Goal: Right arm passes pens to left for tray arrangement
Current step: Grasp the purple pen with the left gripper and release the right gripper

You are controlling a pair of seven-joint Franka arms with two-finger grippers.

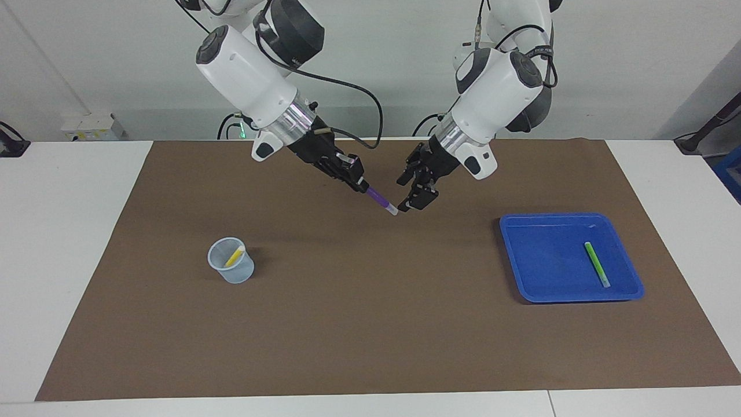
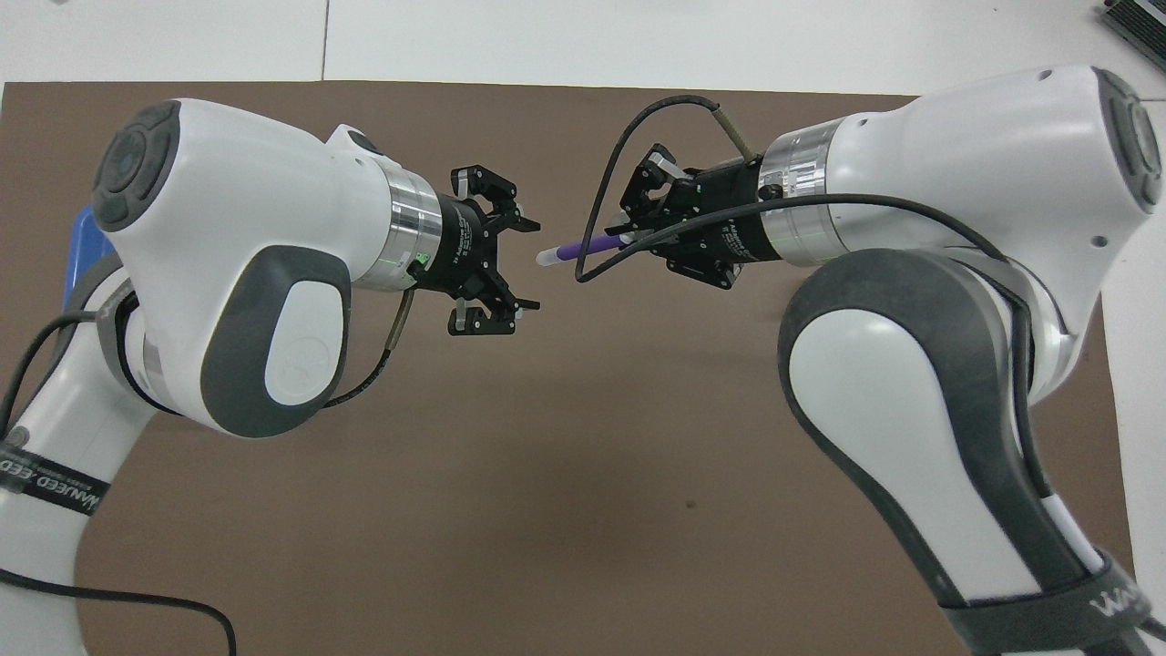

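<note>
Arm shells: glossy white, rounded | Joint covers: dark grey | Wrist flanges: polished silver rings | Grippers: left gripper, right gripper, black two-finger | Cabling: black external loops | Status LED: green at left wrist

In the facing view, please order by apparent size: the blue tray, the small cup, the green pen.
1. The blue tray looks largest by far.
2. The cup, with the yellow pen inside, comes next.
3. The green pen, lying in the tray, looks slimmest, though about as long as the cup is tall.
</note>
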